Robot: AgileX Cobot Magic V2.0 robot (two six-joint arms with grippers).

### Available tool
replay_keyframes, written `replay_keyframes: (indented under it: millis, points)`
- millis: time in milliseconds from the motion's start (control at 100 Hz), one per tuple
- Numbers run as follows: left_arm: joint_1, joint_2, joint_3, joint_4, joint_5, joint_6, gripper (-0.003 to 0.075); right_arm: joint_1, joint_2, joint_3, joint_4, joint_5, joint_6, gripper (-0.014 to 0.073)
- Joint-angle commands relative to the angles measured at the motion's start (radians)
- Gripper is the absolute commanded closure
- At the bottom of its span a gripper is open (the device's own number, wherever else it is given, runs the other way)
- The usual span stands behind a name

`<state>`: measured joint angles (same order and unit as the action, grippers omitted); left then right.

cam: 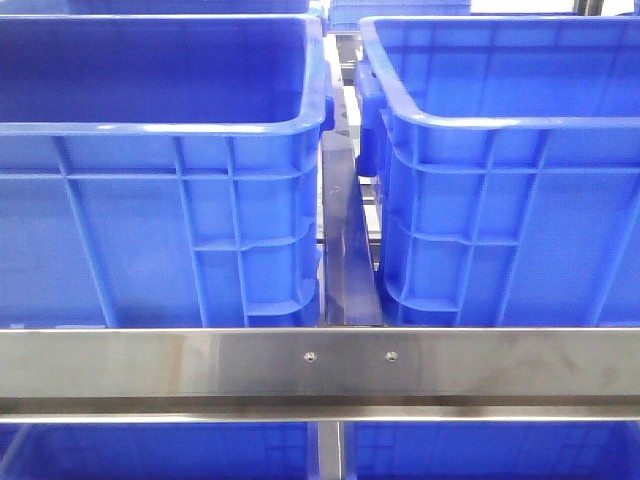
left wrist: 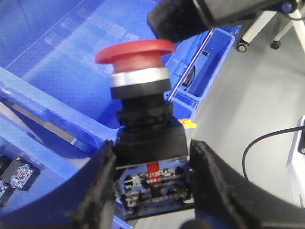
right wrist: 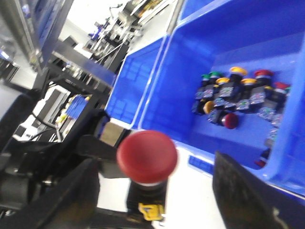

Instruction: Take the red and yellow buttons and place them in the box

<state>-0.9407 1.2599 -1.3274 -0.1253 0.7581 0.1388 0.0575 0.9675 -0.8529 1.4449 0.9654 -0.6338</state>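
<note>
My left gripper is shut on the black body of a red mushroom-head button, held upright above an empty blue box. In the right wrist view the same red button stands between the wide-apart fingers of my open right gripper, which do not touch it. One right finger hangs just beyond the red cap. Yellow-capped buttons lie with red and green ones in a pile inside another blue crate. Neither gripper shows in the front view.
Two big blue crates stand side by side behind a steel rail, with a narrow gap between them. More blue crates sit below the rail. Loose button parts lie in a lower crate. Grey floor and a cable lie beyond.
</note>
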Motion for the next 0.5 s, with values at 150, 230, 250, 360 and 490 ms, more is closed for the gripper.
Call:
replay_keyframes:
  millis: [150,230,250,360,490]
  points:
    - [-0.008,-0.024,-0.028,-0.011,-0.075,0.001,0.0739,0.079,0.034,-0.06,0.075,-0.027,-0.021,0.0069]
    - [-0.008,-0.024,-0.028,-0.011,-0.075,0.001,0.0739,0.109,0.056,-0.06,0.077,-0.037,-0.025,0.0069]
    - [-0.008,-0.024,-0.028,-0.011,-0.075,0.001,0.0739,0.116,0.062,-0.06,0.079,-0.038,-0.03,0.0069]
    - [-0.008,-0.024,-0.028,-0.011,-0.075,0.001,0.0739,0.147,0.089,-0.063,0.103,-0.042,-0.052,0.0069]
    - [-0.008,-0.024,-0.028,-0.011,-0.075,0.001,0.0739,0.159,0.114,-0.08,0.111,-0.042,-0.056,0.0072]
